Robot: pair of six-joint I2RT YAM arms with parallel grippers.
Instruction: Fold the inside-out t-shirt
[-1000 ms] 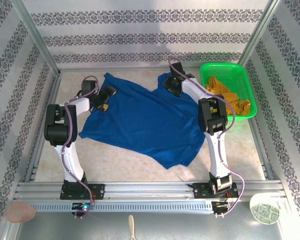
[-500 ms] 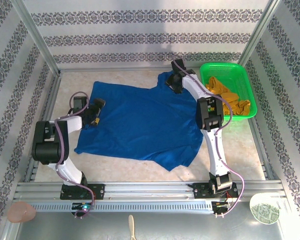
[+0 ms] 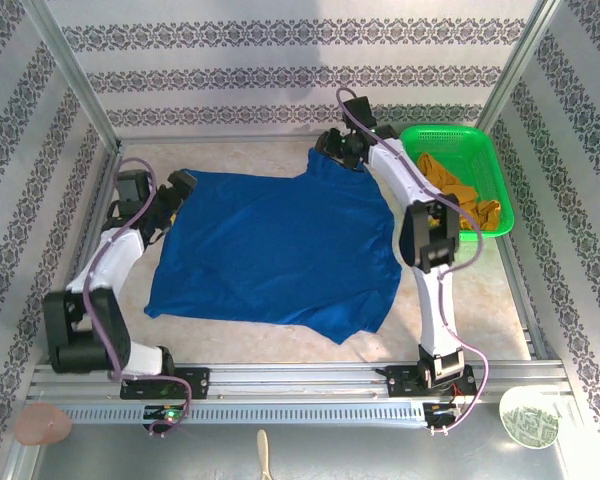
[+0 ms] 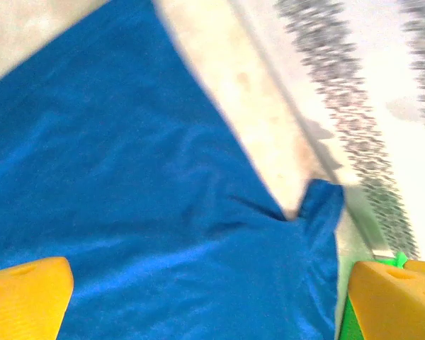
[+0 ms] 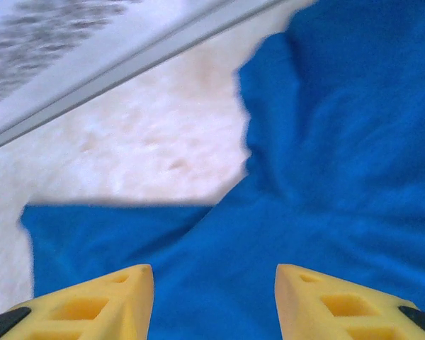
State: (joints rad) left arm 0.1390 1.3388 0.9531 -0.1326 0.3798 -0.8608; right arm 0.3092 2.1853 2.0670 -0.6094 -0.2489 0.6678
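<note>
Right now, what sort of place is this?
Probably a robot lab work cell: patterned panels wall in a table, the left arm and right arm stand on an aluminium rail, and a blue t-shirt lies spread out.

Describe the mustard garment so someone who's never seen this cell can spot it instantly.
Go to the far right corner of the table, where a green basket sits. The mustard garment lies crumpled inside it. It is the one yellow-orange cloth, bunched small in the basket, unlike the big blue t-shirt spread out across the table.
</note>
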